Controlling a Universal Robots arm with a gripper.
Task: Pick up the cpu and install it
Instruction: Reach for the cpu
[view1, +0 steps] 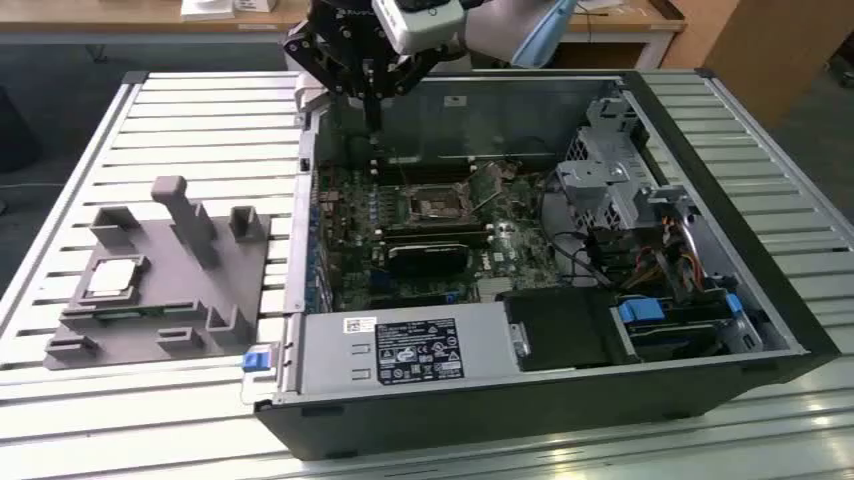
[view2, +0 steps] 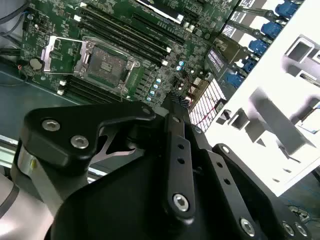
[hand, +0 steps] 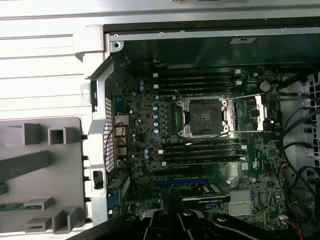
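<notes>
The cpu (view1: 112, 278), a pale silvery square chip, lies flat on the grey fixture (view1: 200, 290) at the exterior view's left, outside the computer case. My gripper (view1: 372, 118) hangs over the case's back left corner, far from the cpu. Its fingers point down and meet at one narrow tip, shut on nothing. In the second wrist view the gripper (view2: 173, 97) tip stands above the motherboard edge. The motherboard's socket (view1: 434, 205) (hand: 205, 117) (view2: 107, 62) is uncovered, with its metal frame (hand: 256, 112) swung open beside it.
The open computer case (view1: 747, 300) lies on a slatted metal table (view1: 200, 110). Inside are a graphics card (view1: 427, 255), a power supply (view1: 400, 350), a drive cage (view1: 601, 180) and loose cables (view1: 641, 265). The fixture has upright posts (view1: 180, 215).
</notes>
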